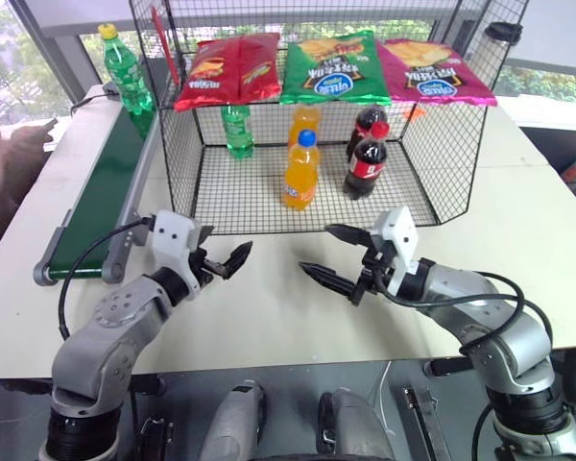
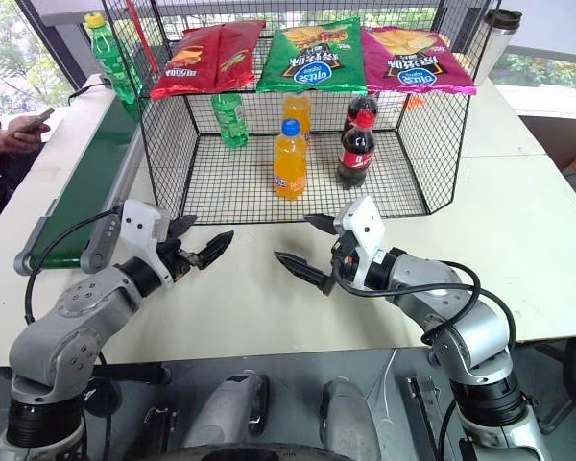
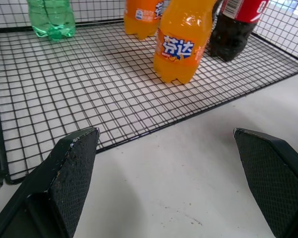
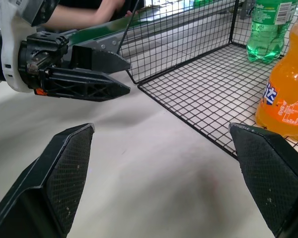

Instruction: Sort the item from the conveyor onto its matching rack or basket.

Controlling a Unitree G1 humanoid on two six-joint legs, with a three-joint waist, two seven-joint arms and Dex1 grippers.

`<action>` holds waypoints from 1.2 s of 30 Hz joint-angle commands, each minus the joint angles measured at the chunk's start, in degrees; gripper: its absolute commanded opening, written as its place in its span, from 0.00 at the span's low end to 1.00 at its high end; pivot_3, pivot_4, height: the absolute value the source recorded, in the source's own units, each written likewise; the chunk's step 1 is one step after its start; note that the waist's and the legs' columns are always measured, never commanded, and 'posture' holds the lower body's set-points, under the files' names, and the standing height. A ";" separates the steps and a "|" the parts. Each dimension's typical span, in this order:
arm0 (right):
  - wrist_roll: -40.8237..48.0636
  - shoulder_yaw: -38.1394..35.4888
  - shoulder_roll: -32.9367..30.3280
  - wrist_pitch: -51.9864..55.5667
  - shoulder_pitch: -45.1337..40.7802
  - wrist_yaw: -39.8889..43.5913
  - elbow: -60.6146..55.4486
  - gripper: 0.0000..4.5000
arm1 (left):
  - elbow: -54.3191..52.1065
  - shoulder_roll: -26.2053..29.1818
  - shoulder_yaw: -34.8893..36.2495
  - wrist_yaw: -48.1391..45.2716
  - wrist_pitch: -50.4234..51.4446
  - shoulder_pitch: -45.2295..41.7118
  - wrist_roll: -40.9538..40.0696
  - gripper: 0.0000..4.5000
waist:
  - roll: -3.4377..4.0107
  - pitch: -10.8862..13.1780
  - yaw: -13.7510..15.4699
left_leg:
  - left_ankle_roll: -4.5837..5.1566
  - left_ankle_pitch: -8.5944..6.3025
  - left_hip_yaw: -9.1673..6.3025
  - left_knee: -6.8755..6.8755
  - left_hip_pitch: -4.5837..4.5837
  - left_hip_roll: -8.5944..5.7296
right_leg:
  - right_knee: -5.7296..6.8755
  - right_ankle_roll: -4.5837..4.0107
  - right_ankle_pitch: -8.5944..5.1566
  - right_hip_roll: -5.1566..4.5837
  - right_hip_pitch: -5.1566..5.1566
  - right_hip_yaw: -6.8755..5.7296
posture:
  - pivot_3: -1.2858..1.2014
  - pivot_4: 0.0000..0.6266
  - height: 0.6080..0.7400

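Note:
The item, a clear-green bottle with a yellow cap (image 1: 125,72), stands upright at the far end of the dark green conveyor (image 1: 96,206) on the left of the table. To its right is the black wire basket (image 1: 442,163) under a flat top rack. My left gripper (image 1: 228,242) hovers over the white table in front of the basket, open and empty. My right gripper (image 1: 315,248) faces it from the right, also open with nothing between its fingers. Both are well short of the item. The right wrist view shows the left gripper (image 4: 104,74) close by.
Inside the basket stand a green bottle (image 1: 237,130), two orange soda bottles (image 1: 300,171) and two cola bottles (image 1: 367,163). Red (image 1: 228,69), green (image 1: 334,67) and pink (image 1: 432,69) chip bags lie on the top rack. A person's hand (image 1: 24,144) rests left of the conveyor.

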 commanded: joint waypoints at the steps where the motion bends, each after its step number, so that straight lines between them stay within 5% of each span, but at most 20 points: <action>1: 1.42 -1.30 -1.65 -1.01 0.14 2.46 -2.55 1.00 | -2.74 0.37 3.09 0.88 0.02 0.14 -1.15 0.99 | 0.00 0.00 0.01 | 0.00 0.00 0.00 0.00 0.00 0.00 | 0.00 0.00 0.00 0.00 0.00 0.00 | 0.52 0.24 0.99; 14: 3.12 -0.70 -1.91 -0.52 -1.02 4.39 -4.04 1.00 | -2.55 -1.01 18.15 8.78 0.32 -0.09 -5.87 0.99 | 0.00 0.00 0.02 | 0.00 0.00 0.00 0.00 0.00 0.00 | -0.02 0.00 0.00 -0.01 0.01 0.00 | 0.52 0.24 0.99; 20: 3.83 0.55 -1.83 -1.03 -2.82 6.08 -4.16 1.00 | 0.59 4.03 23.81 8.41 0.38 -0.68 -5.90 0.99 | 0.00 0.00 0.01 | 0.00 0.00 0.00 -0.01 0.00 0.00 | -0.02 0.00 0.00 0.00 0.00 -0.01 | 0.52 0.24 0.99; 36: 1.50 2.16 -1.02 -3.32 -3.08 6.70 -2.22 1.00 | 10.86 8.45 25.60 4.65 -5.98 3.03 -0.86 0.99 | 0.01 0.01 0.01 | -0.01 -0.01 0.01 -0.03 0.00 0.00 | -0.07 0.00 0.00 -0.11 -0.02 0.00 | 0.52 0.24 0.99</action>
